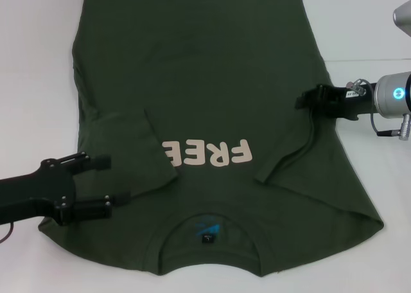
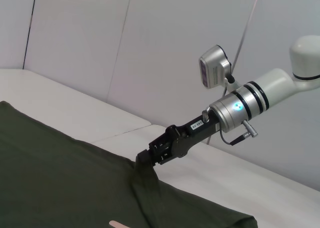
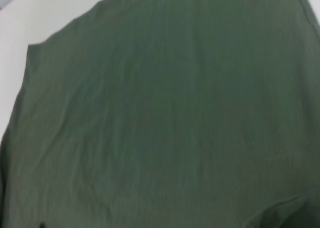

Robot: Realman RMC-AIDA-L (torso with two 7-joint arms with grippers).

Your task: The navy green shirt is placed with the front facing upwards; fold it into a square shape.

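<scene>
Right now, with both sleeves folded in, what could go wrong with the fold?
1. The right gripper seems to pinch only the side edge of the navy green shirt; a thin hold may slip.
2. The left gripper is open over the folded left sleeve; closing there could drag it out.
3. The folded sleeves look uneven, so the square may come out skewed.

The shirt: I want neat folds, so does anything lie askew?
The navy green shirt has its left sleeve folded in over the lettering, hiding its end. Right gripper is letting go of the other side's edge.
</scene>
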